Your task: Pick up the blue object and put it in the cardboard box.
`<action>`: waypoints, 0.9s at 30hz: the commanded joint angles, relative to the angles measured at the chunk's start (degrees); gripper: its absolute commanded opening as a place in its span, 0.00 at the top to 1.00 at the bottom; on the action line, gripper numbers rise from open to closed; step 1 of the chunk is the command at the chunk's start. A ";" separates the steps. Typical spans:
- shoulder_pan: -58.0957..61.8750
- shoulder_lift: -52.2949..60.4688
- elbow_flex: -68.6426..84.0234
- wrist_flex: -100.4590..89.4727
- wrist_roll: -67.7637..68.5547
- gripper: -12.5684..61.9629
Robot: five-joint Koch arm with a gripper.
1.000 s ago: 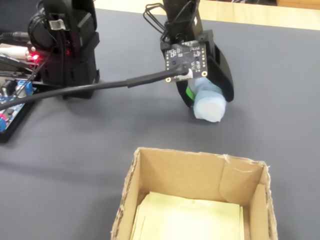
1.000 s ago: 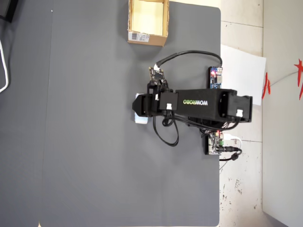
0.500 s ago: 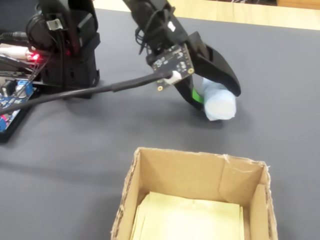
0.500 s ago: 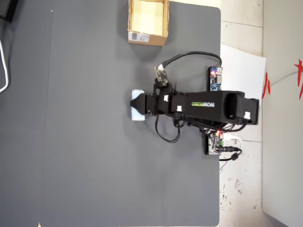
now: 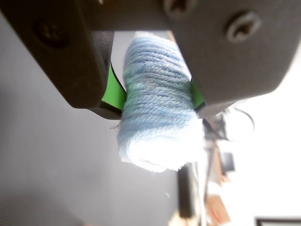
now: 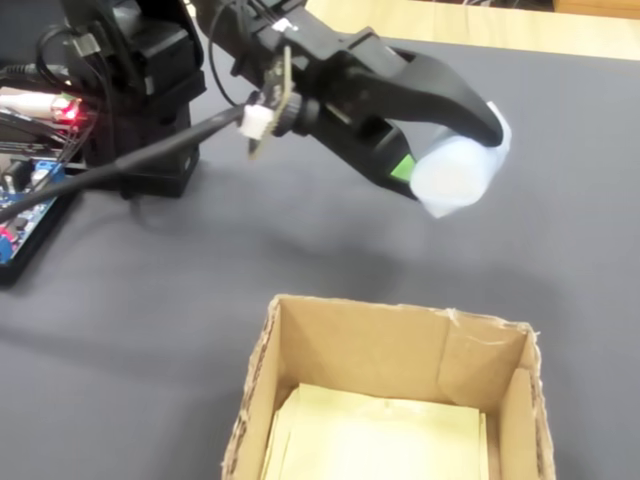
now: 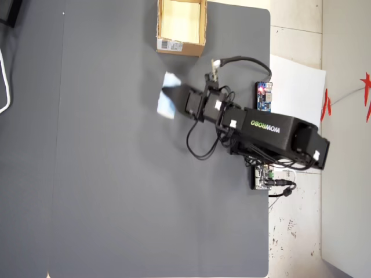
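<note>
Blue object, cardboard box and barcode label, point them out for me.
blue object point(image 5: 157, 117), wrist view, its yarn-wrapped side.
cardboard box point(image 6: 375, 350), fixed view, inner back wall.
barcode label point(image 7: 172, 44), overhead view, its middle.

arm: reaching out low over the table, angled toward upper left in the overhead view | gripper point(image 6: 455, 165): jaws pressing both sides of the blue object point(image 5: 157, 122), holding it lifted

You see the block point(image 5: 157, 113) as soft, fuzzy wound yarn, the claw point(image 5: 155, 101) as matt black plastic with glossy green pads point(image 5: 114, 89), the box point(image 6: 400, 350) as rough brown cardboard, the table point(image 7: 116, 174) as matt grey.
</note>
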 commanded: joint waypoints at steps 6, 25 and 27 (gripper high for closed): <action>9.76 1.76 -16.26 5.10 -7.21 0.56; 29.71 -17.14 -36.74 24.17 -10.46 0.45; 31.46 -18.63 -37.18 22.06 -10.46 0.42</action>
